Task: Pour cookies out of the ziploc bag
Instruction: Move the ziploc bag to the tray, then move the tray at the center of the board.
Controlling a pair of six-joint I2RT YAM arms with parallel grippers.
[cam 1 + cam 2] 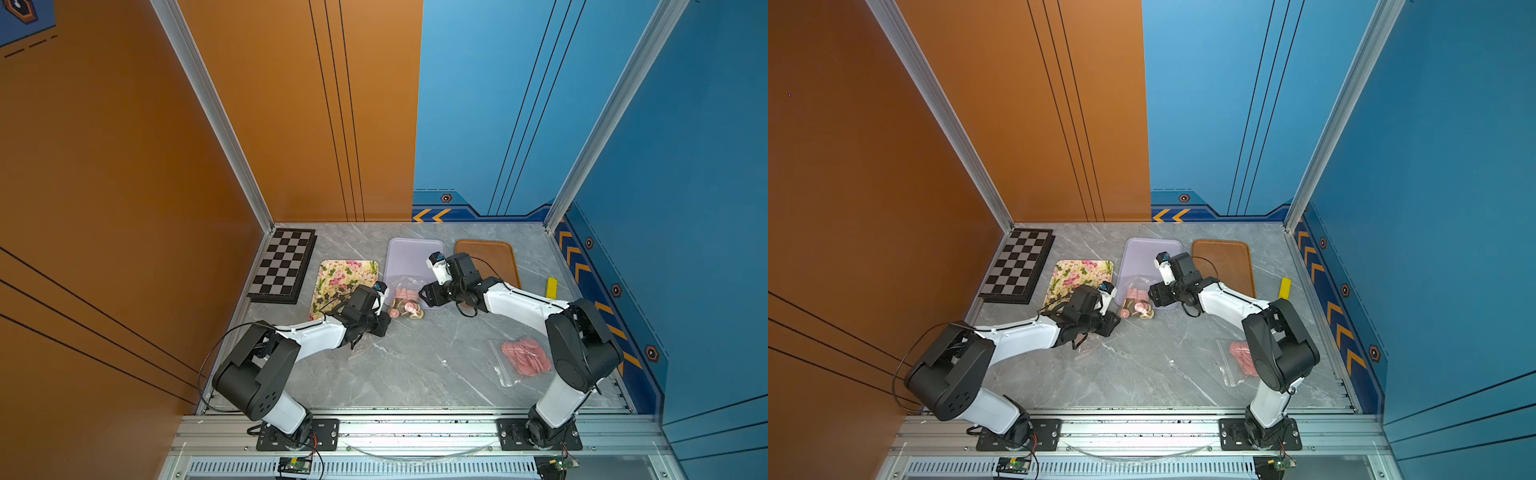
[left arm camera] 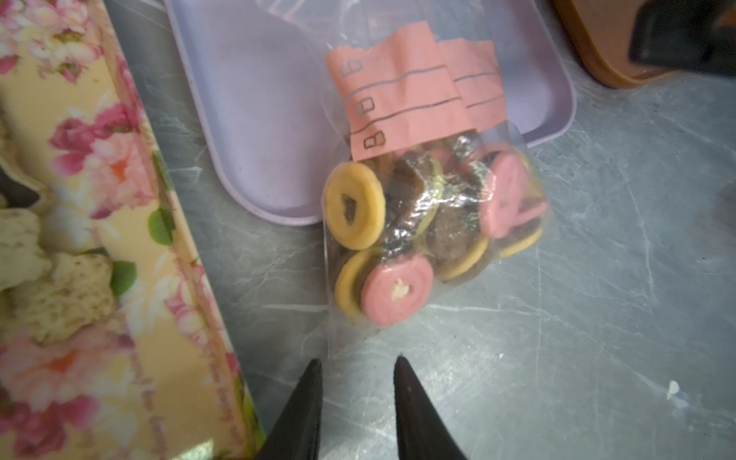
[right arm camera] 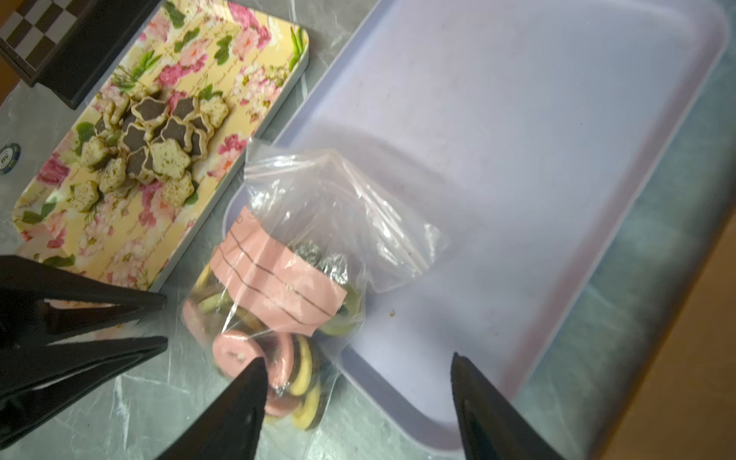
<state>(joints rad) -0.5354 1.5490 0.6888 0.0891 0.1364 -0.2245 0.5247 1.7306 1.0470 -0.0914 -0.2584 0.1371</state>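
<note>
Across lilac tray [image 2: 247, 119] rim: bag [image 3: 338, 199] of cookies [image 2: 354, 205] | floral tray [image 3: 255, 79]: star cookies [image 3: 167, 159] | left tool [image 2: 357, 360], right tool [image 3: 357, 356] spread

- The clear plastic bag of flat pink discs [image 1: 1239, 355], near right, lay half hidden behind the black-and-white right arm [image 1: 1279, 353].
- Marks on the pink paper label [image 2: 402, 95] were ruled lines and small boxy characters.
</note>
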